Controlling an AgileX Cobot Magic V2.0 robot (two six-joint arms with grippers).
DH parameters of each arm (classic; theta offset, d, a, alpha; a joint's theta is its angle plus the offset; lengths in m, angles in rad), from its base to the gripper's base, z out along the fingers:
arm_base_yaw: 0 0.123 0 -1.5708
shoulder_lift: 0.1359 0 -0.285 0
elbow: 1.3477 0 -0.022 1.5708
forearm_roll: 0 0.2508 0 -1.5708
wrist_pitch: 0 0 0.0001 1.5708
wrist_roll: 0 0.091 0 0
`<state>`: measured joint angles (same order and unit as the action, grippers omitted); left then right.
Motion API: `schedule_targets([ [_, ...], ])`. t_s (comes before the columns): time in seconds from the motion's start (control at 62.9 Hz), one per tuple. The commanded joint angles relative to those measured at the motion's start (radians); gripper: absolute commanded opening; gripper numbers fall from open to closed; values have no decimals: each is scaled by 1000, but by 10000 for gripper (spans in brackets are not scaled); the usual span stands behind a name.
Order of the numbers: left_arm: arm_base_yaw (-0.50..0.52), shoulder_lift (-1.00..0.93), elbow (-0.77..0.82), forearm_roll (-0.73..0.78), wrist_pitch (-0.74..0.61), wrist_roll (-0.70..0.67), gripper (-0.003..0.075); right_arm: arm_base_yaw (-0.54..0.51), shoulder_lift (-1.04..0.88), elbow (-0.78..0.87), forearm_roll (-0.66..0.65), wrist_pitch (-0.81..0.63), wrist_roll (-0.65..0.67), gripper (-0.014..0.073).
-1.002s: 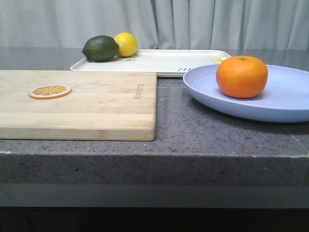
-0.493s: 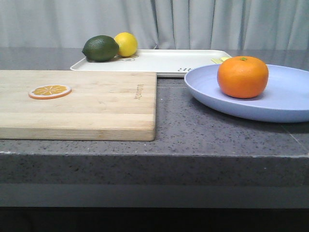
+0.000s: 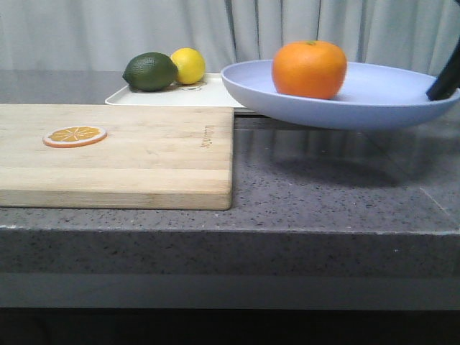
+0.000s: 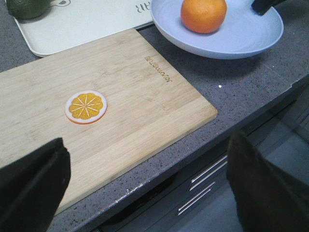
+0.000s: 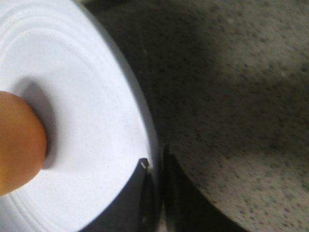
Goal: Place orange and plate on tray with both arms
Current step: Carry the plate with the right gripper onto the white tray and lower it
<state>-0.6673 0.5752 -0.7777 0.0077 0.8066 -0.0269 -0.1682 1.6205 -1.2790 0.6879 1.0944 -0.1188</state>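
The orange [image 3: 309, 68] sits in the lavender-blue plate [image 3: 374, 100], which hangs in the air above the grey counter, its left part over the cream tray [image 3: 205, 91]. My right gripper [image 3: 444, 79] is shut on the plate's right rim; in the right wrist view its jaws [image 5: 155, 162] pinch the rim [image 5: 137, 121], with the orange [image 5: 19, 150] beside. My left gripper [image 4: 147, 186] is open and empty above the counter's front edge; its view shows the plate [image 4: 241, 38], the orange [image 4: 203, 13] and the tray [image 4: 91, 21].
A wooden cutting board [image 3: 144, 154] with an orange slice [image 3: 74, 135] lies at the left. A green avocado [image 3: 149, 71] and a yellow lemon [image 3: 188, 65] sit on the tray's far left corner. The counter's front edge [image 3: 230, 233] is near.
The plate with the orange has been lifted off the counter and carried left and up, toward the tray. The right gripper's finger has come into the front view.
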Motion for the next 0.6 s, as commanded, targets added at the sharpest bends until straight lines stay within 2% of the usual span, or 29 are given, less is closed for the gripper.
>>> schedule_targets([
  [0.0,1,4,-23,-8,-87,-9,640,43,-11,-100,51,-23,77,-68],
  [0.302,1,4,-23,-8,-89,-9,640,162,191,-421,-39,-23,252,-68],
  [0.589,1,4,-23,-8,-89,-9,640,201,404,-777,-59,-28,416,-68],
])
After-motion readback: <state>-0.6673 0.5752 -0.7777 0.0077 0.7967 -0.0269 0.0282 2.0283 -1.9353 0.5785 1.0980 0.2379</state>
